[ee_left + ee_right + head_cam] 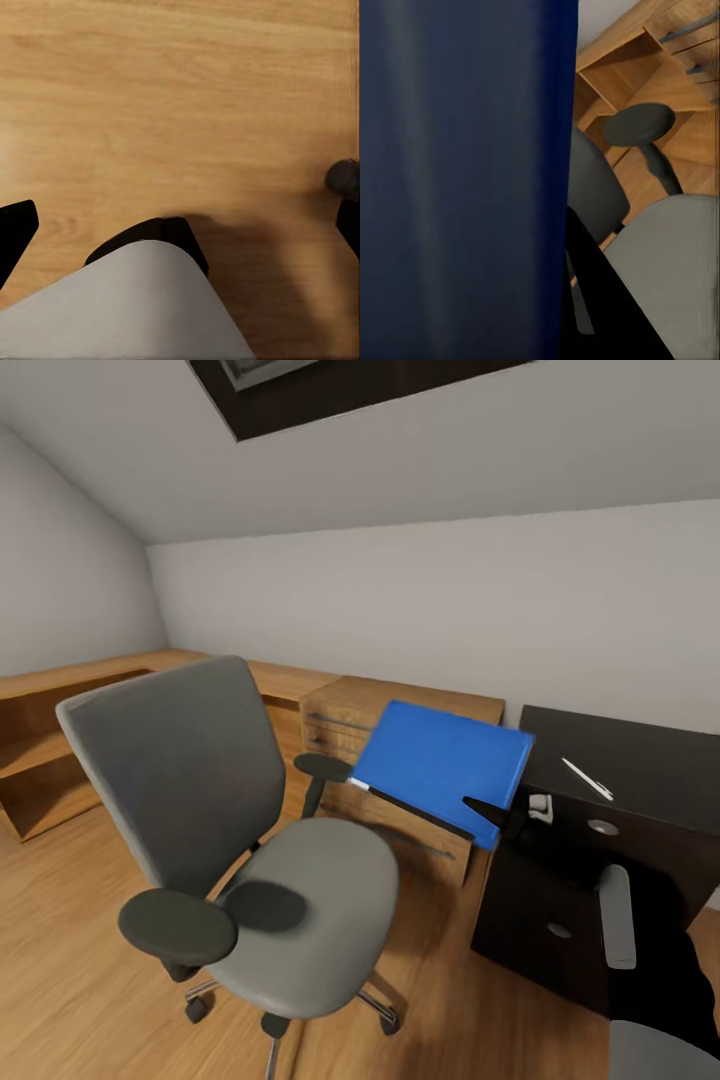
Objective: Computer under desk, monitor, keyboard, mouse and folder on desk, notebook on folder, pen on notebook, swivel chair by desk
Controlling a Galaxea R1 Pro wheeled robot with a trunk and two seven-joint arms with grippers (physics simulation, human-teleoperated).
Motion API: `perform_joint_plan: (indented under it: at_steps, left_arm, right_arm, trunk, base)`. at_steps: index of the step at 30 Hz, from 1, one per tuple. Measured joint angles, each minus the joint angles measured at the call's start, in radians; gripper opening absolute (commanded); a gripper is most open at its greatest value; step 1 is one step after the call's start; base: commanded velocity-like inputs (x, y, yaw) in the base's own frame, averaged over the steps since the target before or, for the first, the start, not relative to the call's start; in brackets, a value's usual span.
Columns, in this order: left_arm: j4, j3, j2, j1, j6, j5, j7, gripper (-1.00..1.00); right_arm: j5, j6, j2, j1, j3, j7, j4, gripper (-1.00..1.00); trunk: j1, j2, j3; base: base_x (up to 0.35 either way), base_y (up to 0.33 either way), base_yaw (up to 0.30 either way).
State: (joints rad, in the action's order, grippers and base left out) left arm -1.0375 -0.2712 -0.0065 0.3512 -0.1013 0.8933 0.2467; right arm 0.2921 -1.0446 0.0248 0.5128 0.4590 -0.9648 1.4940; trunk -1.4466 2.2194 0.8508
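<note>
Fingers of your right gripper [492, 810] clamp the flat bright blue folder [445, 765], tilted between grey upholstered swivel chair [250, 840] and glossy black desk [640, 760]; left gripper's state unclear.

Attic bedroom workspace, sloped grey walls [420, 470], wood floor [60, 970], swivel chair [230, 830], desk [640, 760]

no writing, label, brand, number or sign can be read in any of the views. the blue folder [440, 765] is a plain face, the pen [587, 778] on the black table [640, 760] carries no legible mark, and the swivel chair [200, 780] and wooden shelves [60, 730] are unmarked.
</note>
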Motion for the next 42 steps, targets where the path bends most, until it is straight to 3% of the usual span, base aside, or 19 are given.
perform_joint_plan:
  at_steps: [10, 19, 27, 29, 33, 34, 42]
  left_arm:
    - [0.005, 0.000, -0.002, 0.000, 0.005, -0.001, 0.002, 1.00]
    - [0.009, 0.042, 0.003, -0.001, 0.007, -0.003, 0.004, 1.00]
    - [0.010, 0.048, 0.001, -0.001, 0.008, -0.003, 0.005, 1.00]
    - [0.010, 0.048, 0.001, 0.000, 0.007, -0.003, 0.005, 1.00]
    - [0.010, 0.052, 0.001, -0.001, 0.004, -0.003, 0.004, 1.00]
    - [0.010, 0.082, 0.003, -0.002, 0.001, -0.003, 0.005, 1.00]
    - [0.007, 0.170, 0.013, -0.023, -0.003, -0.003, 0.003, 1.00]
  right_arm:
    - [-0.001, 0.000, 0.000, 0.000, 0.001, 0.000, 0.000, -1.00]
    - [-0.006, 0.001, 0.010, 0.001, 0.079, 0.001, 0.001, -1.00]
    - [-0.008, 0.001, 0.013, 0.001, 0.130, 0.005, 0.000, -1.00]
    - [-0.009, 0.002, 0.014, 0.001, 0.136, 0.016, 0.000, -1.00]
    - [-0.008, 0.003, 0.015, 0.001, 0.146, 0.100, 0.000, -1.00]
    - [-0.015, 0.007, 0.015, 0.001, 0.165, 0.158, 0.000, -1.00]
    - [0.000, 0.001, 0.018, 0.001, 0.205, 0.196, 0.020, -1.00]
  trunk:
    - [0.004, -0.007, -0.014]
    - [0.004, -0.007, -0.015]
    - [0.004, -0.007, -0.015]
    - [0.004, -0.007, -0.015]
    - [0.004, -0.007, -0.015]
    - [0.004, -0.007, -0.015]
    - [0.004, -0.007, -0.015]
  base:
    - [-0.042, -0.055, -0.151]
    - [-0.170, -0.229, -0.109]
    - [-0.163, -0.218, -0.282]
    - [-0.066, -0.086, -0.296]
    - [-0.028, -0.036, -0.298]
    - [-0.009, -0.011, -0.299]
    - [-0.003, -0.004, -0.299]
